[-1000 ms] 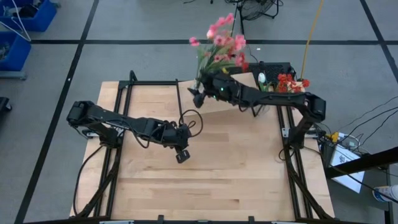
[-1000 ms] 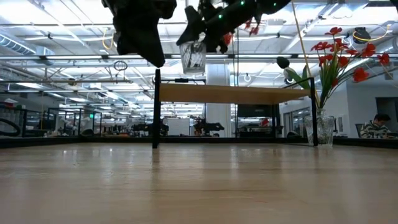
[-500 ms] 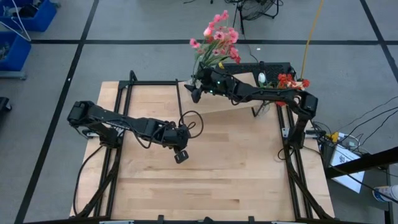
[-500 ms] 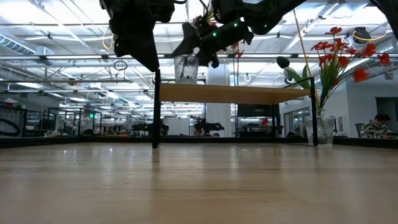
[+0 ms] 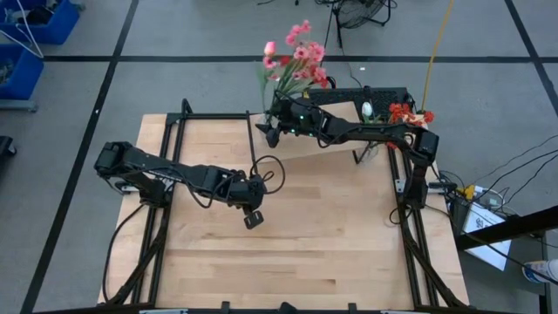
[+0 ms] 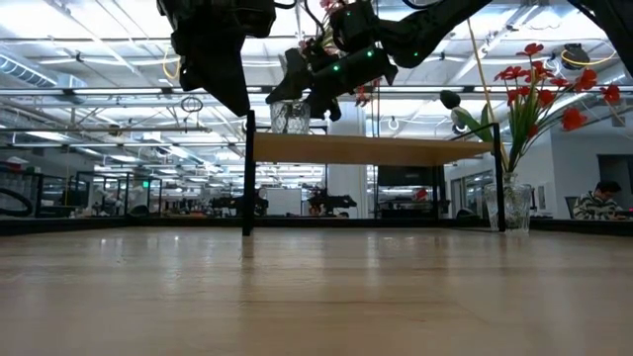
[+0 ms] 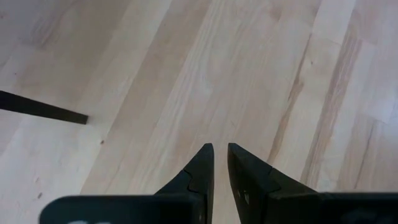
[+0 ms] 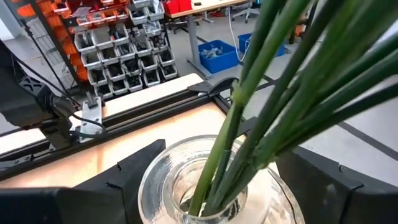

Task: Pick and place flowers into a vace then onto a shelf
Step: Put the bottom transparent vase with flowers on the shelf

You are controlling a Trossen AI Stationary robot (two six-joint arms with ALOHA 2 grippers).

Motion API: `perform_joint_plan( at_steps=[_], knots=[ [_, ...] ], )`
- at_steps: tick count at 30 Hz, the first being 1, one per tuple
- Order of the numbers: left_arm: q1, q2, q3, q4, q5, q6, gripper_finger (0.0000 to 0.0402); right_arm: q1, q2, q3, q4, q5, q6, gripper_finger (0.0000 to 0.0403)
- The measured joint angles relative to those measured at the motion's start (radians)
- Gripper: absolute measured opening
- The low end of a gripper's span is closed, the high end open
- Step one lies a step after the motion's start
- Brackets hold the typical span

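1. Glass vase [image 6: 290, 117] of pink flowers [image 5: 295, 59], clamped in the right tool [image 8: 205, 186], stands on the shelf [image 6: 371, 149] at 12 o'clock.
2. Left tool [image 7: 220, 163], fingers together, waits mid-worktop [image 5: 296, 244]; open room at 6 o'clock.

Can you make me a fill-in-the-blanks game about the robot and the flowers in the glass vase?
1. The right gripper holds a clear glass ____ on the light-wood shelf on black legs.
2. The long green stems in it carry ____ blossoms.
3. The left gripper, holding nothing, has its fingers ____.
4. A second vase beside the shelf holds ____ flowers.

Missing words: vase; pink; shut; red
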Motion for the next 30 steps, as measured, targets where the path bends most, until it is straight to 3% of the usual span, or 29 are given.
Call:
perform_joint_plan(
  at_steps=[10, 30],
  knots=[
    [0.0, 0.0, 0.0, 0.0, 0.0, 0.0, 0.0051, 0.006, -0.005, -0.002, 0.005, 0.008, 0.011, 0.0349],
    [-0.003, 0.0, 0.0, 0.0, -0.001, 0.012, 0.0051, 0.062, -0.01, -0.002, -0.046, 0.09, 0.018, 0.0357]
  ],
)
